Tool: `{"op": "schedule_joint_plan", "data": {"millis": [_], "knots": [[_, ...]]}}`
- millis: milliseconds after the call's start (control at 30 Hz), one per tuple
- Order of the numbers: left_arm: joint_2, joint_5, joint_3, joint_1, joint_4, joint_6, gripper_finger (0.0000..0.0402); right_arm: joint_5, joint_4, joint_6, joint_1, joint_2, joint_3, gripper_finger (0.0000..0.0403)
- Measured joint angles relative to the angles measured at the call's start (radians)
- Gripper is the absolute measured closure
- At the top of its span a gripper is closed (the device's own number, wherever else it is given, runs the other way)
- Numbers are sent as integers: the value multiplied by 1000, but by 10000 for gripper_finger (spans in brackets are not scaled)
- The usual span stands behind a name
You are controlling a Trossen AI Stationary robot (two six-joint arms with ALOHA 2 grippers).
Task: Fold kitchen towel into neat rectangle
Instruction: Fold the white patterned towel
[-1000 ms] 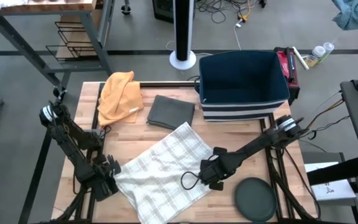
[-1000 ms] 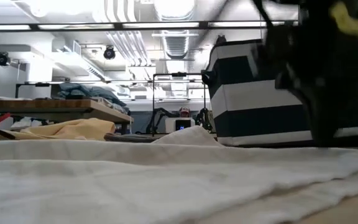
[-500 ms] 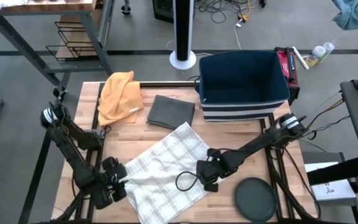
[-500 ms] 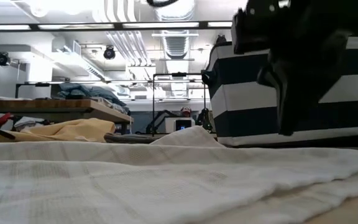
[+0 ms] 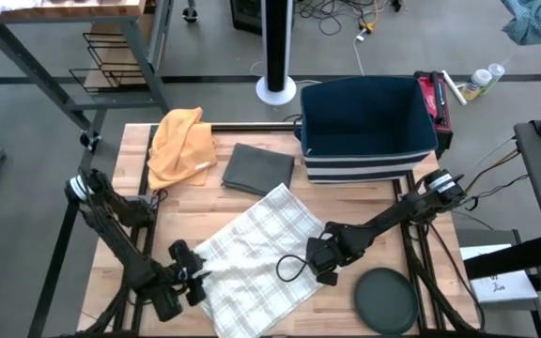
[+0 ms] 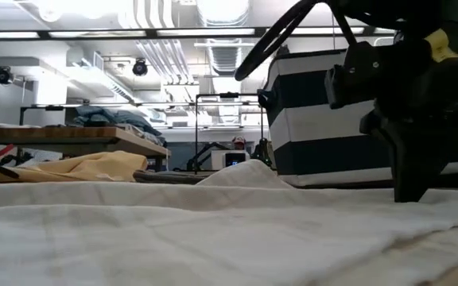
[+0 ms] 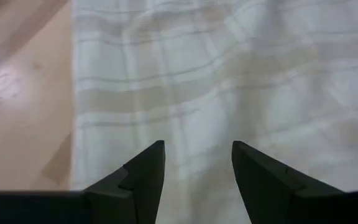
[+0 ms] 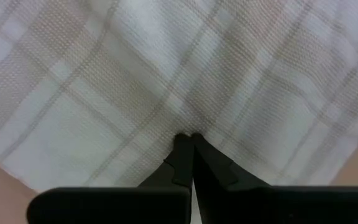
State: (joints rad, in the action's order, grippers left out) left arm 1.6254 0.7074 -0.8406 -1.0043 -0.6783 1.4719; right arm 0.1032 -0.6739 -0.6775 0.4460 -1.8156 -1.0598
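Woven plaid towel point(image 5: 256, 255) lies rumpled, diamond-wise, on butcher-block table point(image 5: 188, 204).

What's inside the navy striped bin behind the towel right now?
From above, the bin shows only its dark navy floor and walls; nothing visible lies in it. The low view shows just its striped outer wall, so the shadowed corners cannot be checked. The checked towel lies flat on the table.
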Motion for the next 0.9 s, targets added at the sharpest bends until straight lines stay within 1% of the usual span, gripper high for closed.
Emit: {"op": "schedule_joint_plan", "data": {"millis": [33,100,200,267,333,400,500,567,633,700,767,900], "knots": [[17,0,1,14,0,-1,223,2,-28,14,-2,1,-7,403],[45,-1,2,41,5,-20,223,17,-148,39,-6,1,-30,403],[76,-11,2,86,48,-102,223,98,-375,29,-15,-5,-69,403],[85,-10,2,120,88,-167,223,135,-449,-3,-19,3,-107,403],[88,-8,2,156,136,-236,223,152,-468,-15,-18,14,-134,403],[88,-9,2,195,174,-314,223,156,-423,-15,-15,25,-151,403],[87,-7,2,254,195,-410,223,151,-282,-1,-14,32,-161,403],[87,-3,6,295,193,-465,223,112,-185,25,-14,31,-160,403],[87,22,20,333,194,-500,223,64,-103,45,-14,24,-160,403],[87,60,41,368,208,-523,223,41,-69,41,-12,16,-159,403],[87,84,75,395,265,-550,223,10,-66,22,-9,9,-158,403],[86,65,158,423,412,-586,223,-56,-43,-31,-6,-7,-141,403]]}}
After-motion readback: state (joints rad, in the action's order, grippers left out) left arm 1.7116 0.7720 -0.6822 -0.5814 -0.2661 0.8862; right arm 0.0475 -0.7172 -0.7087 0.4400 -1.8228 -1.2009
